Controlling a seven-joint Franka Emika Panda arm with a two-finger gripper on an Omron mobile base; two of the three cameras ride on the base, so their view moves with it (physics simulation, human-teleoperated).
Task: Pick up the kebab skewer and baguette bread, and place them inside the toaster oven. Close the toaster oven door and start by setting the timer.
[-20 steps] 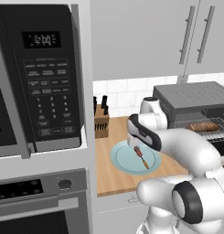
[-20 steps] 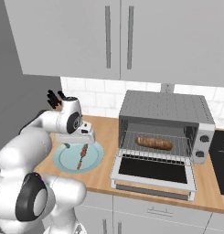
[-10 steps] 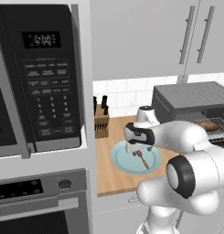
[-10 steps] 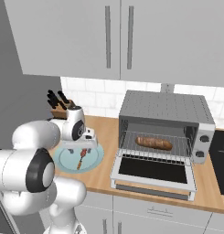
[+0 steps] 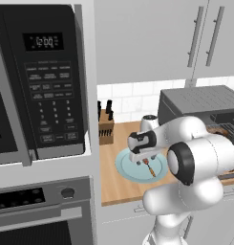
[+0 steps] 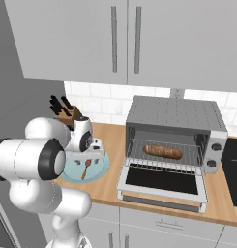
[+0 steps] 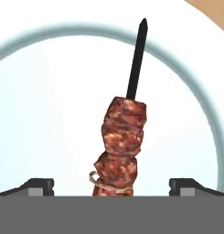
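Observation:
The kebab skewer (image 7: 121,142) lies on a pale blue plate (image 7: 35,114), its dark stick pointing away from the hand. My gripper (image 7: 112,186) hangs open just above it, with one fingertip (image 7: 38,185) on each side of the meat chunks and nothing touching. From the base, the gripper (image 6: 91,157) is low over the skewer (image 6: 85,168) and the plate (image 6: 99,168). The baguette bread (image 6: 162,151) rests on the wire rack inside the toaster oven (image 6: 175,114). The toaster oven door (image 6: 163,182) lies folded down flat. In the left base view the gripper (image 5: 144,160) hovers over the skewer (image 5: 148,168).
A knife block (image 5: 105,127) stands behind the plate against the tiled wall. A black microwave (image 5: 42,81) sits in the tall cabinet on the left, over a built-in oven (image 5: 42,210). The plate (image 5: 125,167) is near the wooden counter's (image 6: 221,208) left end.
The hand has swung in and come down over the plate, so its open fingers now straddle the skewer. The baguette and the oven door have not moved.

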